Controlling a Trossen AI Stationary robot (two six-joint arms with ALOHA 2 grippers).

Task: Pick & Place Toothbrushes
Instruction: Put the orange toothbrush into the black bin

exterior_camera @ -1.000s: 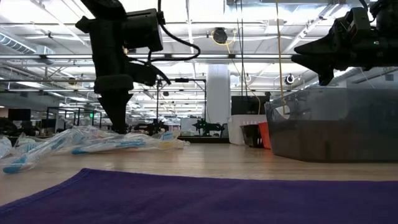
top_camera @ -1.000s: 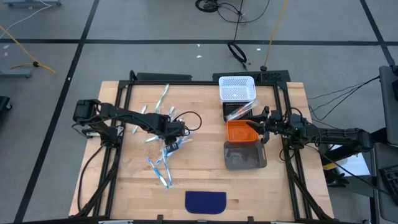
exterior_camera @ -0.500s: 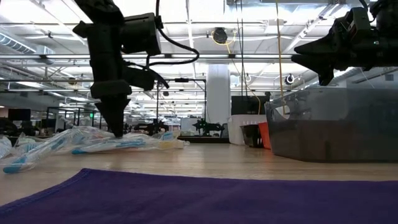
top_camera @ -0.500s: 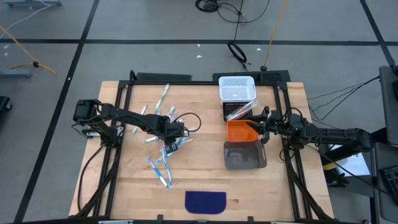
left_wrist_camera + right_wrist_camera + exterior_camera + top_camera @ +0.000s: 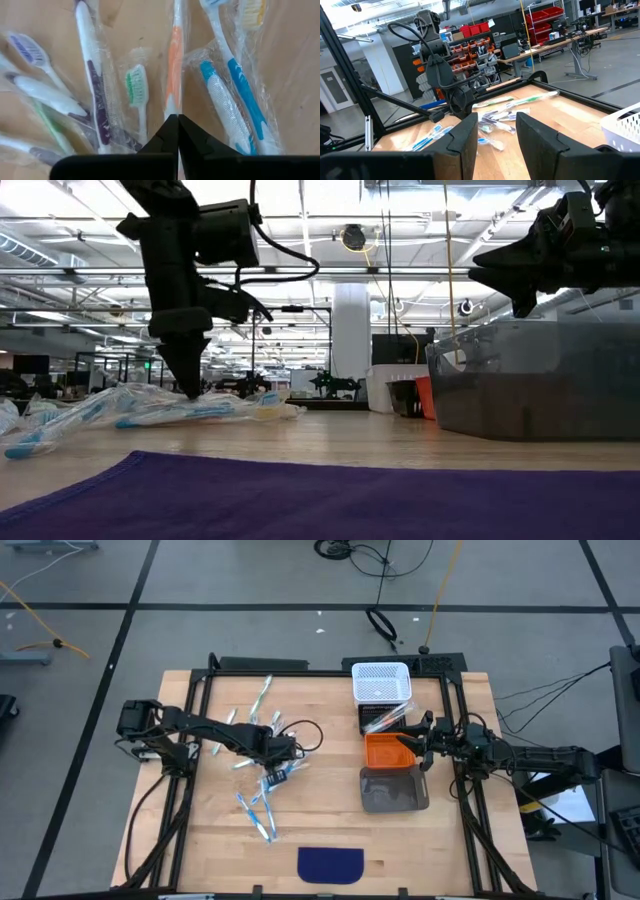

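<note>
From above, I see my left gripper [image 5: 272, 768] low over the toothbrushes [image 5: 258, 802] scattered mid-table, left of the bins [image 5: 392, 788]. Its wrist view shows the fingers together, pinching the orange toothbrush [image 5: 174, 70]. My right gripper [image 5: 412, 746] hovers above the bins, fingers apart.

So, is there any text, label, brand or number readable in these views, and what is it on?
None can be read.
Toothbrushes: the clear wrappers show no legible print in the left wrist view.
Bins: no labels visible from above.
Room shelving behind the table: any markings on it are too small to read.
</note>
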